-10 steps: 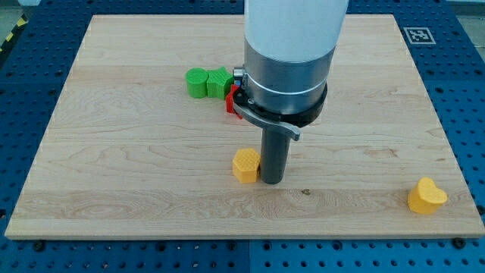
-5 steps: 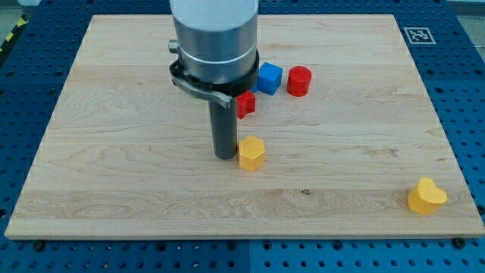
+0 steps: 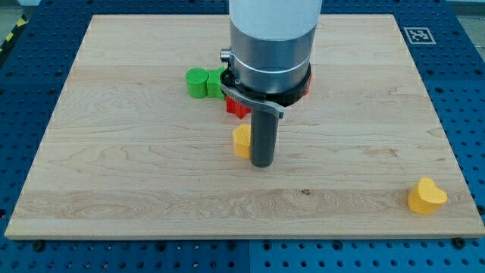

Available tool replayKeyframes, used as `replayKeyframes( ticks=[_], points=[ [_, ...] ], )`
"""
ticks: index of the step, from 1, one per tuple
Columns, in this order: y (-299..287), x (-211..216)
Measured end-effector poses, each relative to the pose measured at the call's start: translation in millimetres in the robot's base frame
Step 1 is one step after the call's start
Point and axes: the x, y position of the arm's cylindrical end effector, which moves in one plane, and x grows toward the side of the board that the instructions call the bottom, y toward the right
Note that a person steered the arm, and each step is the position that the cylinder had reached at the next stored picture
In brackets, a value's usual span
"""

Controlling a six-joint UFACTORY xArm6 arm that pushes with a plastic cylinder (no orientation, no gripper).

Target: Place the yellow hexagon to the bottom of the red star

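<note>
The yellow hexagon point(image 3: 241, 141) lies near the board's middle, just below the red star point(image 3: 234, 106), which is partly hidden by the arm. My tip point(image 3: 262, 162) stands right against the hexagon's right side and covers part of it. The rod hangs from the large grey and white arm body point(image 3: 269, 45).
A green cylinder point(image 3: 197, 82) and a green block point(image 3: 217, 80) sit at the star's upper left. A bit of a red block point(image 3: 307, 82) shows at the arm's right. A yellow heart point(image 3: 427, 196) lies at the bottom right. The wooden board point(image 3: 114, 174) rests on a blue perforated table.
My tip went from the hexagon's right to its left and back to its right. The hexagon has shifted up toward the red star. The blue and red blocks are now hidden behind the arm.
</note>
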Motion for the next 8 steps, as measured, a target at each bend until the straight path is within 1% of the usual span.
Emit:
replayKeyframes(
  ticks=[1,2,3,4,5,6,7,8],
  points=[
    [5,19],
    [4,7],
    [4,-17],
    [4,-25],
    [5,-1],
    [-20,9],
    [-27,-22],
    [-27,-36]
  ],
)
